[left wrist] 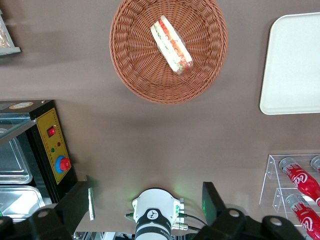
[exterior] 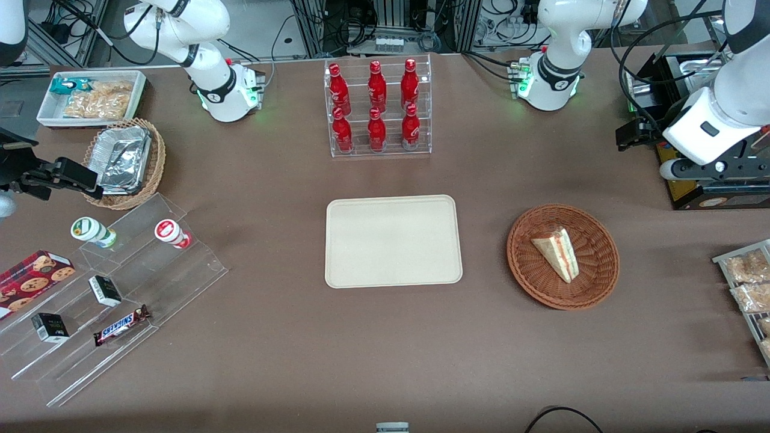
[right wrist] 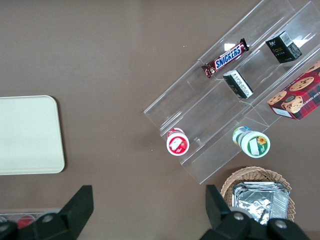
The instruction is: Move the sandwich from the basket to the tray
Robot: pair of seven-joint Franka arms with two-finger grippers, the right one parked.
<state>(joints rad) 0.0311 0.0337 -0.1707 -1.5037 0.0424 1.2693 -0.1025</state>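
Note:
The sandwich point(exterior: 556, 252) point(left wrist: 171, 44), a pale bread wedge with pink and green filling along its cut edge, lies in the round reddish-brown basket point(exterior: 595, 252) point(left wrist: 135, 60). The cream tray point(exterior: 394, 240) point(left wrist: 295, 65) point(right wrist: 27, 135) lies flat beside the basket, toward the parked arm's end, with nothing on it. My left gripper point(exterior: 631, 135) point(left wrist: 145, 205) hangs high above the table, farther from the front camera than the basket and toward the working arm's end. Its fingers point(left wrist: 75, 202) stand wide apart and hold nothing.
A clear rack of red bottles point(exterior: 378, 108) stands farther from the front camera than the tray. The working arm's base point(exterior: 550, 84) and a yellow-faced control box point(left wrist: 52, 150) sit near the gripper. Snack packets point(exterior: 749, 282) lie at the working arm's table edge. A clear stepped shelf point(exterior: 114, 288) fills the parked arm's end.

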